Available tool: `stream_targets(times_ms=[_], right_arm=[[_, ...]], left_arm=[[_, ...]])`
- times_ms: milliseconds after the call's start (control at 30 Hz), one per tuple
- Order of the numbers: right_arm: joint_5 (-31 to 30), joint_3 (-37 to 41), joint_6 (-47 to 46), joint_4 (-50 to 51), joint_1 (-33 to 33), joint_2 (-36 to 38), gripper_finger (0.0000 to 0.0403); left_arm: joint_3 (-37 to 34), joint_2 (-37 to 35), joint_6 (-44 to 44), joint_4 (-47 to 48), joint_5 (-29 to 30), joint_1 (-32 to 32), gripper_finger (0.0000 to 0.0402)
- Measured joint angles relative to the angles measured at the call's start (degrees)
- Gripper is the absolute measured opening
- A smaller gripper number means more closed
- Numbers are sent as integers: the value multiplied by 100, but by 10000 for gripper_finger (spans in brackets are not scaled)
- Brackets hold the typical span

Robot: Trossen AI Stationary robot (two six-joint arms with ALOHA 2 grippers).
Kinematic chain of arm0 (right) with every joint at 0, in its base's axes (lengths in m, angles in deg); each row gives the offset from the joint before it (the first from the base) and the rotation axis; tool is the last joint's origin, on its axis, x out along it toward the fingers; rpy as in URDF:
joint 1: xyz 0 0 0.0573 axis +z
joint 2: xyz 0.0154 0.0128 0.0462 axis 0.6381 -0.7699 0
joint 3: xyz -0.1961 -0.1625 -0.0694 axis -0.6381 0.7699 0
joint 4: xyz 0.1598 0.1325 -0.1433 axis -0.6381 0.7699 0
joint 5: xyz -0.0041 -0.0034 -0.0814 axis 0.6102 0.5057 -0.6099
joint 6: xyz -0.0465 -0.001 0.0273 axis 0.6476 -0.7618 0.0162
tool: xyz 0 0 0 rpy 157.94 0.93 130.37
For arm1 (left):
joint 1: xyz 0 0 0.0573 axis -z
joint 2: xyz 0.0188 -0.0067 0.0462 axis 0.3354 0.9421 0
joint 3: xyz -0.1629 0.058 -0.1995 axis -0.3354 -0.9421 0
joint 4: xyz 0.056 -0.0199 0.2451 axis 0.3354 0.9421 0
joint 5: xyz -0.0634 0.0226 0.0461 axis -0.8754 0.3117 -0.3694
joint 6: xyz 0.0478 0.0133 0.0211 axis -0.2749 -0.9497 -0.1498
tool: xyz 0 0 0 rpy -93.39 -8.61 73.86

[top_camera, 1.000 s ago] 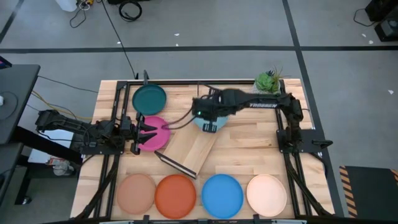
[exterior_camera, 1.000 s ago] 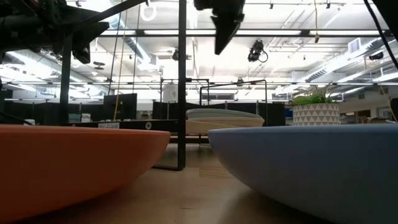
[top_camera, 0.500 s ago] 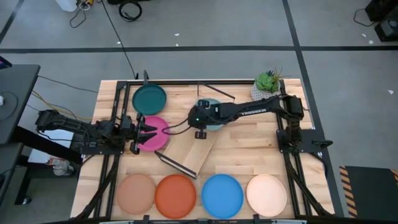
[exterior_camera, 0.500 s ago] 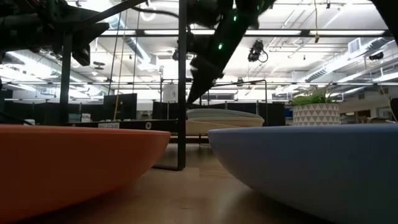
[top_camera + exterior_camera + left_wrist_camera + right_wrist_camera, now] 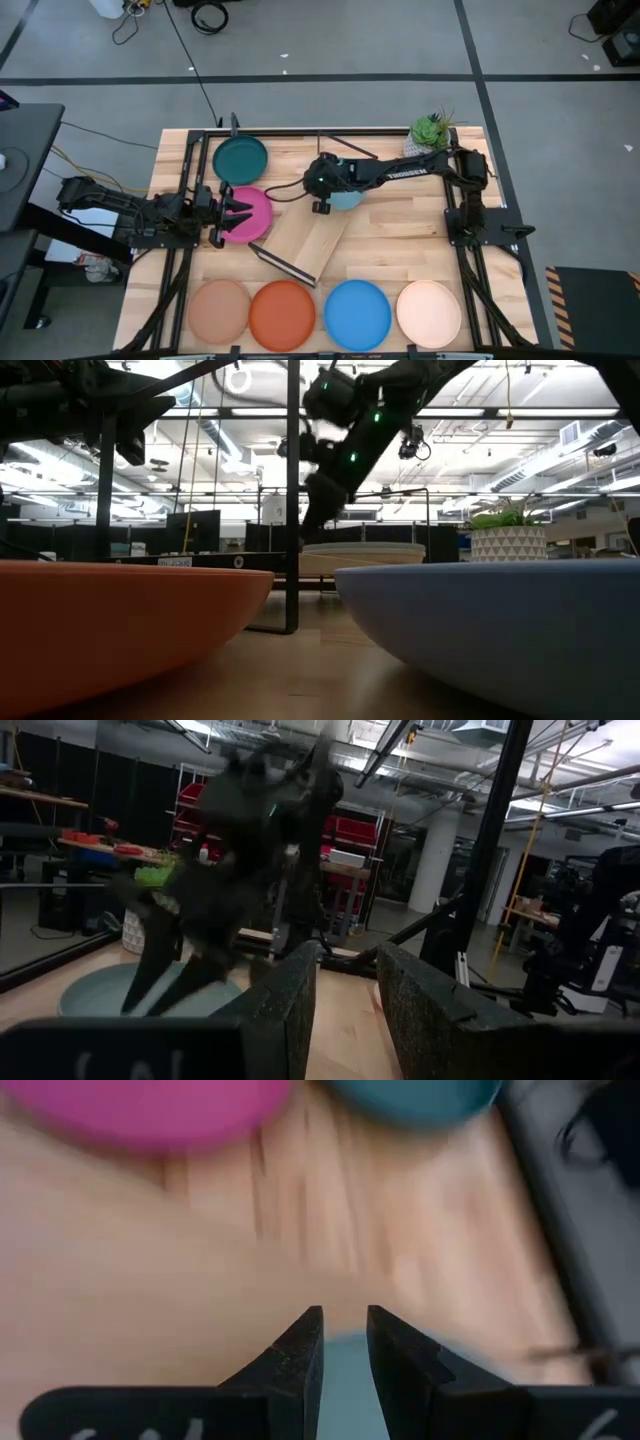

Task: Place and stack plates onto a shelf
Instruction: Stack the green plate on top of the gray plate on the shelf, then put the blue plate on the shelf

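R gripper (image 5: 321, 196) now sits just past the left rim of the light blue plate (image 5: 346, 198) at the far end of the shelf (image 5: 312, 238). 1 s ago the R arm was bunched over that plate w/ the wrist above it; 0.5 s ago it reached further left and lower along the board; now it has pulled back slightly toward the plate. In the R wrist view its fingers (image 5: 300, 1348) stand close together w/ a narrow gap, nothing between them, a light blue edge showing beyond the tips; view is blurred, so prob. not touching the plate. In the low view the arm has dropped from the top edge to just over the plate (image 5: 362, 557) on the shelf.

L gripper (image 5: 238, 212) hasn't moved: parked over the magenta plate (image 5: 254, 213), fingers (image 5: 290, 1010) slightly apart, holding nothing.

Plates unchanged: teal plate (image 5: 240, 158) at the table's far left, beyond the magenta one; tan plate (image 5: 220, 311), orange plate (image 5: 282, 313), blue plate (image 5: 357, 311), cream plate (image 5: 429, 311) in a row along the near edge. Plant pot (image 5: 430, 131) at far right corner.
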State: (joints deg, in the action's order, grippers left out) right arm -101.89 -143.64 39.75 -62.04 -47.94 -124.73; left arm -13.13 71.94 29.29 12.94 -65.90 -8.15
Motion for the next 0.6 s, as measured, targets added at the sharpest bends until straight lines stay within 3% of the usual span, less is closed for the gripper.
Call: stream_targets(times_ms=[133,333,600], right_arm=[[-78,-24,88,-97,143,422,87],[-324,2,-785,1383,544,1041,87],[-311,1565,-2640,1669,1671,1997,87]], left_arm=[[0,0,0,-5,6,0,116],[0,0,0,2,17,0,116],[0,-2,0,-4,66,0,116]])
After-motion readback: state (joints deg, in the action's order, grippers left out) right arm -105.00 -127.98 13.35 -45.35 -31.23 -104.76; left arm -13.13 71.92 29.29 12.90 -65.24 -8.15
